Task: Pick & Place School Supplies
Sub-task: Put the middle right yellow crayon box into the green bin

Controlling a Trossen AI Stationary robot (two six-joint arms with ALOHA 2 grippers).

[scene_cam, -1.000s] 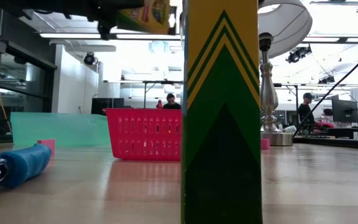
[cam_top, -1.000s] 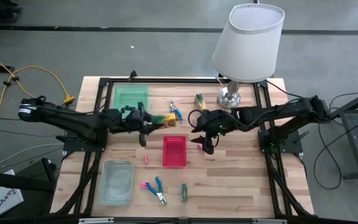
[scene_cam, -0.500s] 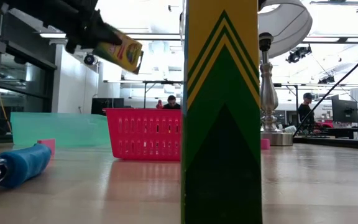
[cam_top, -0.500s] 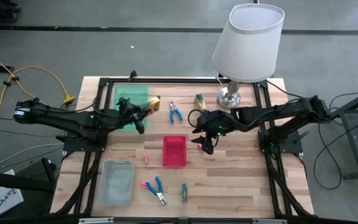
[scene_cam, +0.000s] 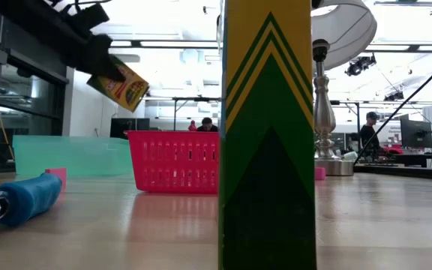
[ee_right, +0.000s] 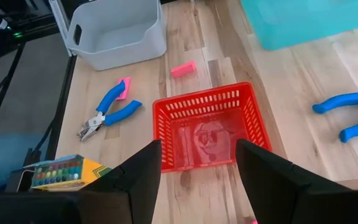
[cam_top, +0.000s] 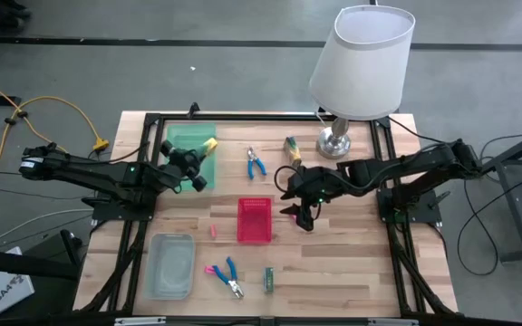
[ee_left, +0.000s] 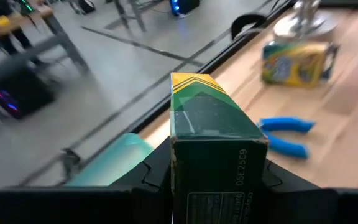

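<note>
Left gripper [cam_top: 202, 154] clamped on crayon box [cam_top: 207, 148], held above green tray [cam_top: 178, 138] for placing. Right gripper [cam_top: 303, 215] waits beside tray-side red basket [cam_top: 254, 220], jaws apart.

Two slim black jointed arms, matte housings, bolted to black frame rails along desk [cam_top: 333, 272] edges. Left arm [cam_top: 89, 170]: rounded joint casings, small white patch near shoulder end, tiny green indicator light mid-arm. Right arm [cam_top: 406, 163]: same dark build, black cable looping off near wrist, faint green light close to head. Fingers [ee_right: 138, 171] broad, flat, matte black, angular edges.
</note>
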